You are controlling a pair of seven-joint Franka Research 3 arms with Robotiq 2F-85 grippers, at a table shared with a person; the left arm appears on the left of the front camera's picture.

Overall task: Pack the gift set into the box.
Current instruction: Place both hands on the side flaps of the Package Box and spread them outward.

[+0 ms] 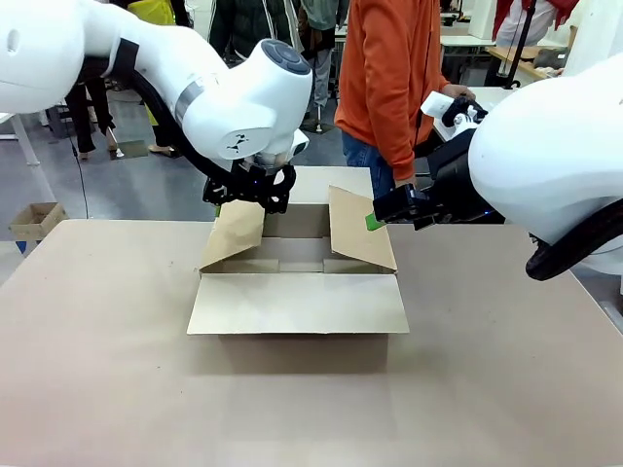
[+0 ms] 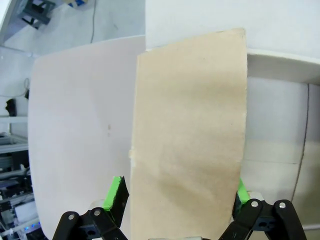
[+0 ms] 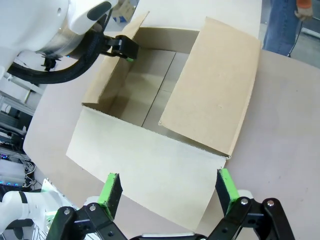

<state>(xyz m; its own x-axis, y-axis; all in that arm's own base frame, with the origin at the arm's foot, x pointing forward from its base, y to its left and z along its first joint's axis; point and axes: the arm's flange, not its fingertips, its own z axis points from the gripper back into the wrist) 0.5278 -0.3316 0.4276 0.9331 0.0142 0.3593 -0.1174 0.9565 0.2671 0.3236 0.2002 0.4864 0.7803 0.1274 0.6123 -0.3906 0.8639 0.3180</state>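
Box sits mid-table, long axis running left to right, near flap lying flat, floor bare, so nothing is packed yet. Left gripper straddles the raised left flap and right gripper hovers clear of the right flap, both with fingers apart. Beyond stands the person, hands partly hidden by the right arm.

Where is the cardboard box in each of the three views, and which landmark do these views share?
Front view: box at mid-table, flaps open.
Left wrist view: one flap of the box stands in the middle, at the left gripper.
Right wrist view: box in the centre, open, seen from above.
Shared landmark: left gripper at that flap.
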